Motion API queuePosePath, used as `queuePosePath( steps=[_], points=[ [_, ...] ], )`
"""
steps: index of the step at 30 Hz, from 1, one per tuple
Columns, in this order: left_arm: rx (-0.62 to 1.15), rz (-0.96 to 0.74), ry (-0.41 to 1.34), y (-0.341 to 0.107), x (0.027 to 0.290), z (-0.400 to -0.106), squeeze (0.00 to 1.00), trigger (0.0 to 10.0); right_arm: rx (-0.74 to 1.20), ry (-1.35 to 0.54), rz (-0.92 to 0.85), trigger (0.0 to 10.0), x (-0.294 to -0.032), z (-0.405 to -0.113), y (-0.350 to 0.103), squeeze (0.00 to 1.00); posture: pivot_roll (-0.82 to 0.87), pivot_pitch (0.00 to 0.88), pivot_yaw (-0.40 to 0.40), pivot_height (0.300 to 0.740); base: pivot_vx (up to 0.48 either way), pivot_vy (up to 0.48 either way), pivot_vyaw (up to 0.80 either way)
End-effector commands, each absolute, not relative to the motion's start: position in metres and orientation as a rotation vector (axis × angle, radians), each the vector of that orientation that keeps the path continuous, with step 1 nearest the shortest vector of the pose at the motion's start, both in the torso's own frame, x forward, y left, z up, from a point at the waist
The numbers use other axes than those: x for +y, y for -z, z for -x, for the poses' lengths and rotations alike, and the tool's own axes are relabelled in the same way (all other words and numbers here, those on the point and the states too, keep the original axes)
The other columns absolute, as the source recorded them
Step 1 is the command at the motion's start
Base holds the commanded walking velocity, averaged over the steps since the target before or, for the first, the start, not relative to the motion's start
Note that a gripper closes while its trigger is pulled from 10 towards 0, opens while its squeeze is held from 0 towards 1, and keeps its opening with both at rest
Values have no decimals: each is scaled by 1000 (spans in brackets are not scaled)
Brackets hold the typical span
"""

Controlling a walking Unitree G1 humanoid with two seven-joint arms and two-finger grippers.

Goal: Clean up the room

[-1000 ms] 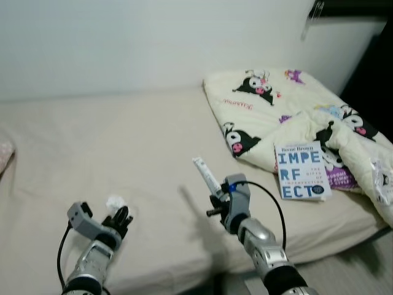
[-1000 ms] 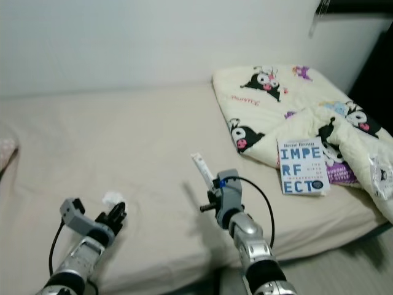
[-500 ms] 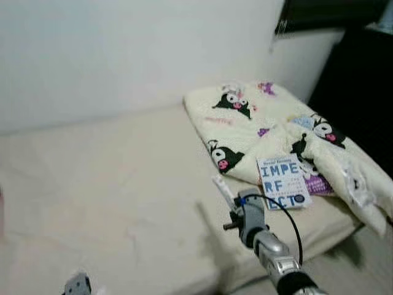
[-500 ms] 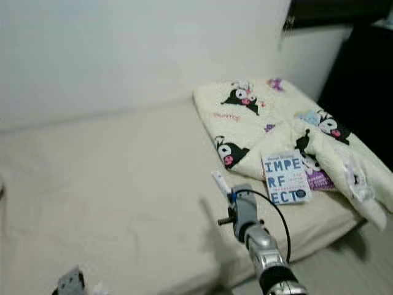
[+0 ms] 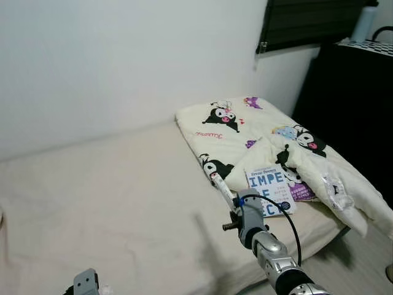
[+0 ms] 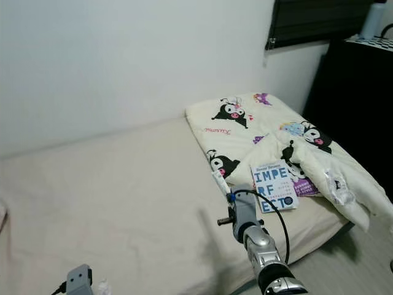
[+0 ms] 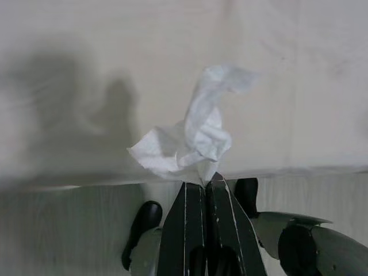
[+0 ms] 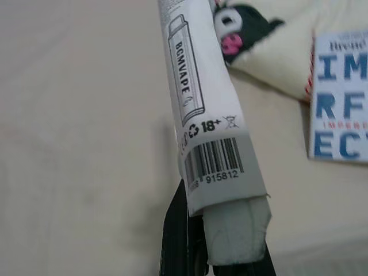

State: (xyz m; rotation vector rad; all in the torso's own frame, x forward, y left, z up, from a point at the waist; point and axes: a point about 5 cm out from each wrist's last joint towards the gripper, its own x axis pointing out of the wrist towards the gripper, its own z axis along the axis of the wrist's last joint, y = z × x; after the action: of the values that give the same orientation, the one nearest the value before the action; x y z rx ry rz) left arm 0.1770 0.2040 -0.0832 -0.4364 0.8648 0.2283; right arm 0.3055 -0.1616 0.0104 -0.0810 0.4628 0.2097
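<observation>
My right gripper (image 5: 235,201) is shut on a slim white vape box (image 5: 221,188) with a barcode (image 8: 214,162), held upright over the beige bed (image 5: 110,184). The black fingers (image 8: 175,241) clamp the box's lower end. My left gripper (image 7: 205,179) is shut on a crumpled white tissue (image 7: 192,141) near the bed's front edge. In the left eye view, its wrist (image 5: 86,284) shows at the bottom edge. A blue and white book (image 5: 270,192) lies on the cartoon-print quilt (image 5: 239,126), just right of the right gripper.
A crinkled clear wrapper (image 5: 335,188) lies on the quilt's right part. A tall black cabinet (image 5: 356,104) stands right of the bed, under a dark blind (image 5: 307,21). White wall runs behind the bed. Pale floor (image 7: 69,230) and my feet (image 7: 144,221) lie below the bed edge.
The camera has tilted up and turned right, so the cabinet and blind came into view. The left arm now shows only at the frame's bottom edge. Both grippers keep their holds.
</observation>
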Motion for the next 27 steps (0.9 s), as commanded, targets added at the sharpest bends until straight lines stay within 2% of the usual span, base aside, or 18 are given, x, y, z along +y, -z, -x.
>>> queuePosePath(
  steps=[1,18,24,27],
  points=[
    [876,403,-238,83,210,-175,0,10000,494,-221,84,10000,-160,-302,-5,0,-109,0,8,740,0,0,675],
    [931,332,-178,87,202,-170,0,10000,551,-380,179,10000,-142,-293,5,0,-120,10,5,740,0,0,675],
    [970,321,-164,90,198,-166,0,10000,554,-408,198,10000,-139,-293,6,0,-120,21,7,740,-465,0,675],
    [960,311,-154,90,198,-166,0,10000,558,-409,194,10000,-139,-292,6,0,-116,22,6,740,0,0,675]
  ],
)
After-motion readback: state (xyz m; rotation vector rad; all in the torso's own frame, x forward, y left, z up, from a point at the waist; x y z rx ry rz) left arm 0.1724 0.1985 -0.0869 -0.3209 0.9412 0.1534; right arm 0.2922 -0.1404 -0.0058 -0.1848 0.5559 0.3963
